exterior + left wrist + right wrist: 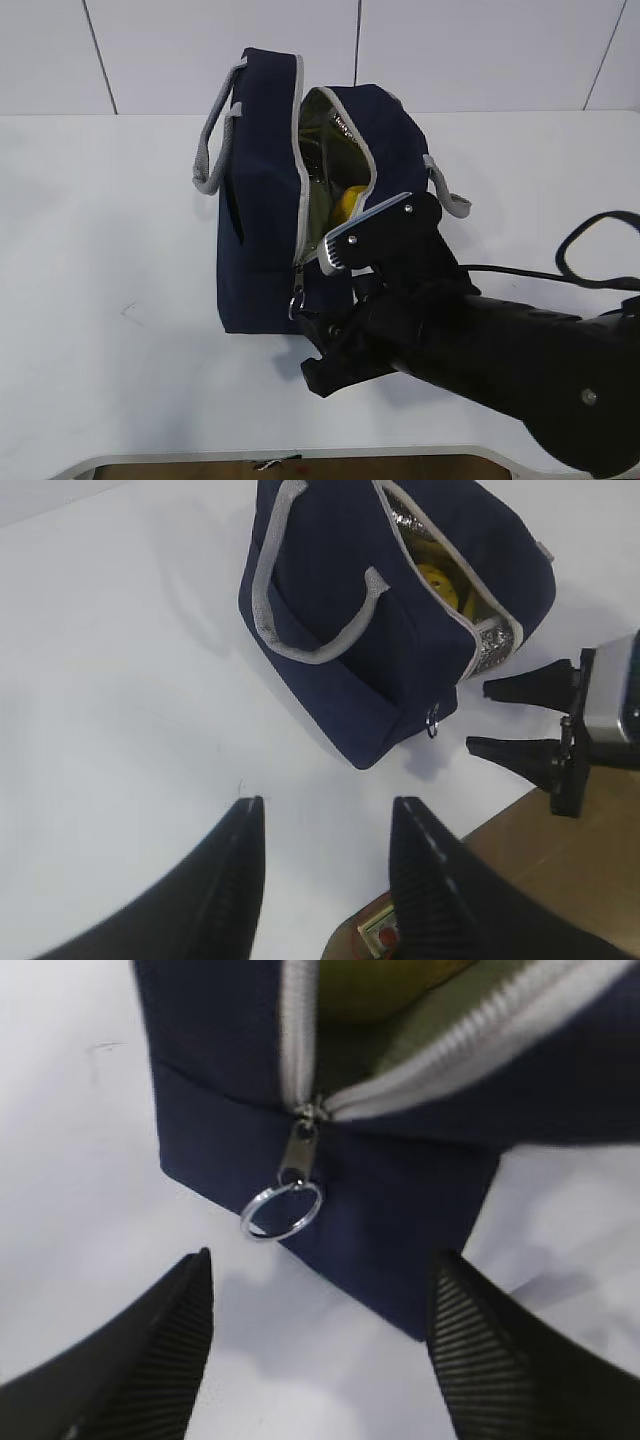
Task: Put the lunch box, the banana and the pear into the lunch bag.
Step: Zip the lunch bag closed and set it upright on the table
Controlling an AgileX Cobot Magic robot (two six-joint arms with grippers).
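Right gripper hanging open just short of bag zipper ring; left gripper sitting open, empty.

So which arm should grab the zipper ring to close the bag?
Right. The right gripper has open jaws just short of the zipper ring on the lunch bag; the left gripper sits farther back.

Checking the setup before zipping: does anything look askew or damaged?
Nothing stands out. The bag sits upright and unzipped, something yellow inside; the zipper ring looks intact.
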